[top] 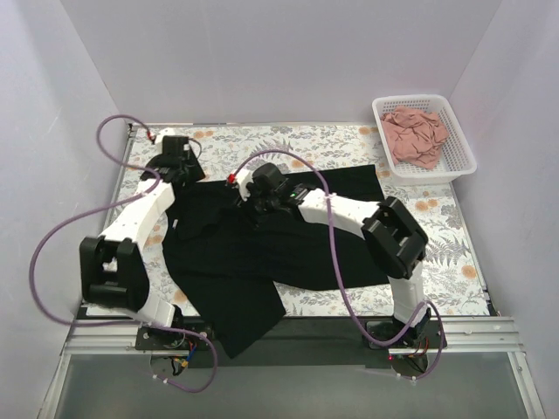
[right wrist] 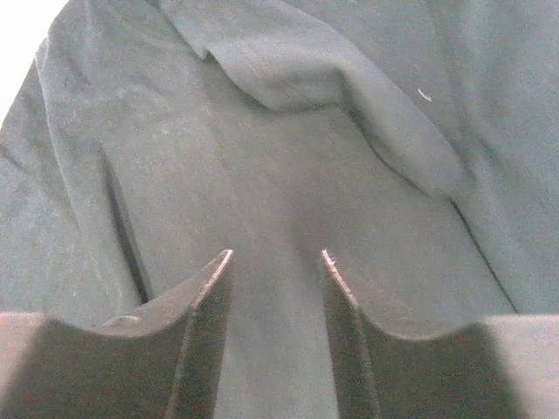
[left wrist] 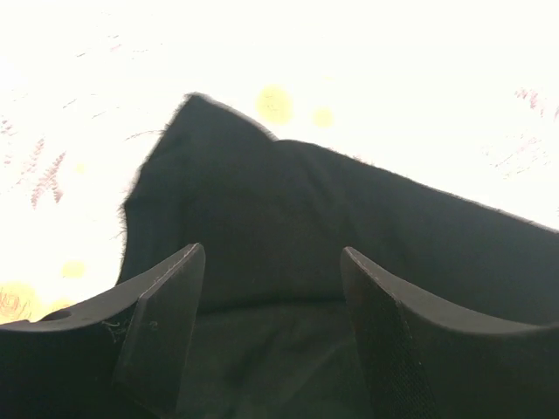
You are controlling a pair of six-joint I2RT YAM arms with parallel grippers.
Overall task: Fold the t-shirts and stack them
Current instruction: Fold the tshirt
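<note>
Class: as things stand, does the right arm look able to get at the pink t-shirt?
Probably yes: the pink t-shirt lies uncovered in the open basket on that arm's side, with nothing standing between.

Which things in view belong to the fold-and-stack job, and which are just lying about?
Job:
black t-shirt, spread out, not yet folded
pink t-shirt, crumpled

Lying about:
white lattice basket, holding the pink one
floral table cover
</note>
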